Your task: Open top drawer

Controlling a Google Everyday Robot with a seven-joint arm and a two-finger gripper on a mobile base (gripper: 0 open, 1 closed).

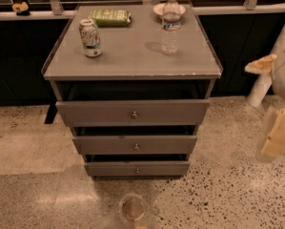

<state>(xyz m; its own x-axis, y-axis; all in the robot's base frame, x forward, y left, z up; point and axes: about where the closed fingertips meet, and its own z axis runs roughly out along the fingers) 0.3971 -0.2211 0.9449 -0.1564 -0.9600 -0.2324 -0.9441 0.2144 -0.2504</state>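
Observation:
The top drawer (132, 112) is the widest of three grey-brown drawers in a small cabinet, with one small brass knob (134, 114) at the centre of its front. It stands pulled partly out, with a dark gap under the cabinet top. The middle drawer (135, 145) and the bottom drawer (137, 168) also stick out, each less than the one above. My gripper (275, 128), white with cream parts, hangs at the right edge of the camera view, well to the right of the cabinet and touching nothing.
On the cabinet top (132, 56) stand a soda can (90, 37), a water bottle (170, 25), a green packet (110, 16) and a small bowl (157, 8). A dark counter wall runs behind. A round object (133, 208) lies on the speckled floor in front.

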